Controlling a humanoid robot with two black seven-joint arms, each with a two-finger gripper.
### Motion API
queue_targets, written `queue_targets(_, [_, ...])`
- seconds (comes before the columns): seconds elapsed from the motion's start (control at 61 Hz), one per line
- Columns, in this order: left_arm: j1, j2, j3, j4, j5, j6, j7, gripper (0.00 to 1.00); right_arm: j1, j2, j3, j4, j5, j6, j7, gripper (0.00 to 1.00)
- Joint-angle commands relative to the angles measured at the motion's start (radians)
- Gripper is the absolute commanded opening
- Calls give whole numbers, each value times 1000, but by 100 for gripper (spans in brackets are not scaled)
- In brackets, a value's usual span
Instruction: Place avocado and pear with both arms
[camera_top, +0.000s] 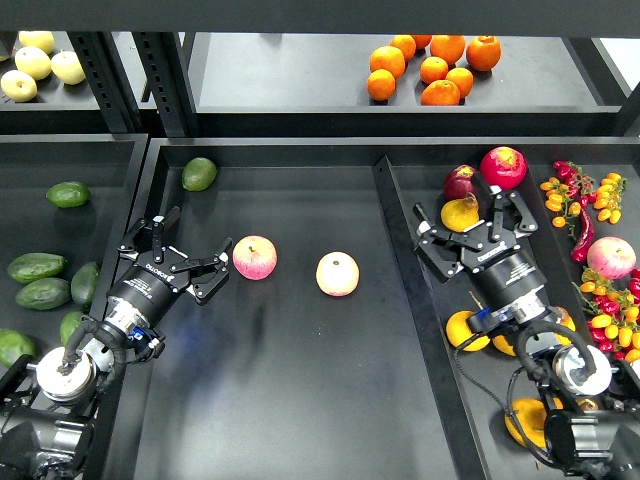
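Observation:
A yellow-orange pear (460, 212) with a brownish blotch lies at the back of the right tray (425, 300), beside two red fruits. My right gripper (467, 226) is open, its fingers spread to either side of the pear's near end; no grip shows. A dark green avocado (68, 194) lies in the left tray, with several more dark ones (37, 267) nearer me. My left gripper (189, 246) is open and empty over the middle tray's left edge, just left of a pink-and-yellow apple (255, 257).
A lighter green avocado (199, 173) sits at the middle tray's back left, and a second apple (338, 273) at its centre. Several more pears (468, 330) lie under my right arm. Small tomatoes and chillies (580, 200) are at the far right, oranges (432, 68) on the shelf.

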Motion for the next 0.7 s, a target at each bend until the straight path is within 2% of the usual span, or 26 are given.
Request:
queue_targets(0.0, [-1, 0, 2, 0, 0, 0, 0, 99, 0, 0, -23, 16, 26, 0, 0, 100])
queue_targets(0.689, [0, 0, 2, 0, -18, 0, -5, 99, 0, 0, -23, 39, 29, 0, 0, 100])
